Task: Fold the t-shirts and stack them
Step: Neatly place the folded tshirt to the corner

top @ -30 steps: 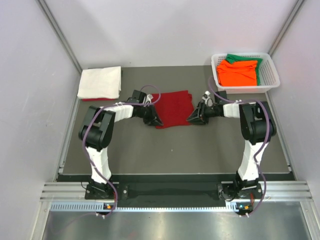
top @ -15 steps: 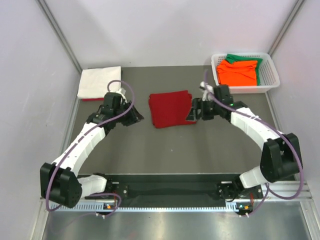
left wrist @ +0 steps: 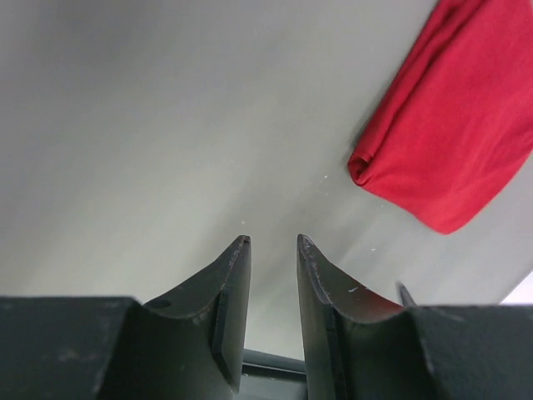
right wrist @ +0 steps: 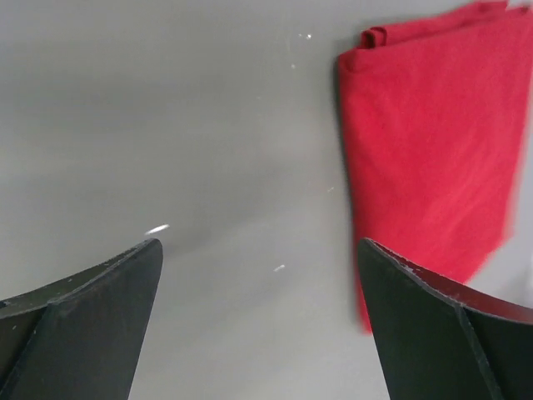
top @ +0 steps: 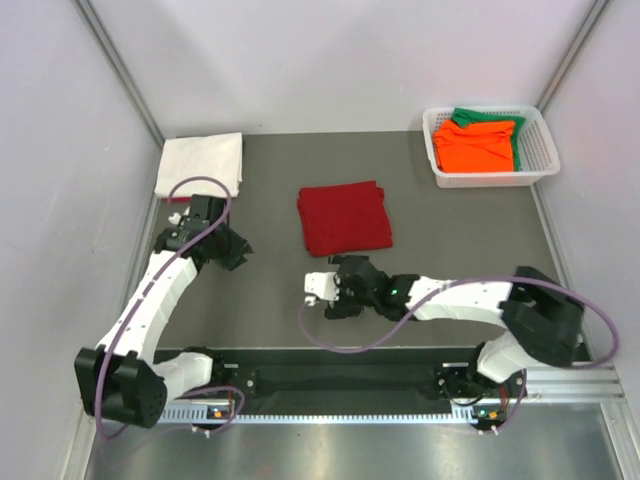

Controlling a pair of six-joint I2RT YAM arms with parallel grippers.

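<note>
Dark red soft cloth t-shirt (top: 343, 218), folded, lies ahead of my left gripper (left wrist: 272, 242) (barely parted, empty) and wide-spread right gripper (right wrist: 259, 243), touching neither; limp and light, I'd pinch its folded edge.

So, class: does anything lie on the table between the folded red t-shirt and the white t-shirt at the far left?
Nothing visible does. Only bare mat lies between the dark red t-shirt and the white t-shirt. The left arm stands nearer the bases than that line, not across it.
</note>
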